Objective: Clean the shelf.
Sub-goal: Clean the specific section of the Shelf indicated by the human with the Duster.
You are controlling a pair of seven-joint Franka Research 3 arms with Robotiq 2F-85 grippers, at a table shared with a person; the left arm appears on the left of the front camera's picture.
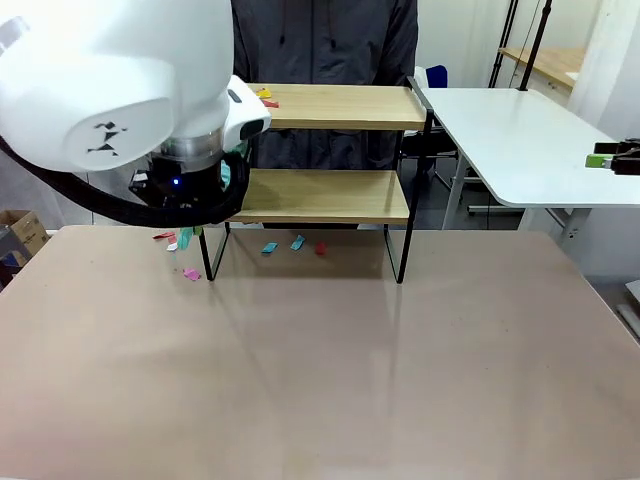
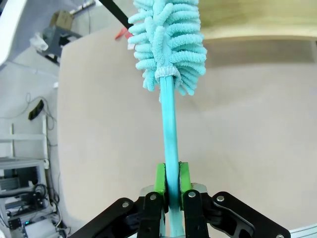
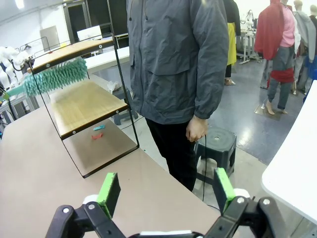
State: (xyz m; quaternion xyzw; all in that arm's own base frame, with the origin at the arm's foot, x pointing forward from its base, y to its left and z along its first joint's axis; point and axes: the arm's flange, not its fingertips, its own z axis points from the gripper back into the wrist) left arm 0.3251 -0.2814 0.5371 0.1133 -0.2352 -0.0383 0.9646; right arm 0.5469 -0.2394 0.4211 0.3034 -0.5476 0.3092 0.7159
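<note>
The shelf [image 1: 330,196] stands at the table's far side, two light wooden boards on a thin black frame. Small coloured scraps [image 1: 266,96] lie on its top board. My left gripper [image 2: 168,174] is shut on the teal handle of a fluffy duster [image 2: 168,44], whose head is beside the shelf's left end, between the two boards [image 3: 54,77]. In the front view the white left arm [image 1: 110,90] hides that gripper. My right gripper [image 3: 167,191] is open and holds nothing, off to the right of the shelf [image 3: 81,104], also seen at the picture's right edge [image 1: 612,158].
Coloured scraps [image 1: 297,243] lie on the beige table [image 1: 320,380] under and left of the shelf. A person in a grey jacket [image 3: 178,59] stands behind the shelf. A white table [image 1: 520,140] is at the right. A dark stool [image 3: 218,144] stands on the floor.
</note>
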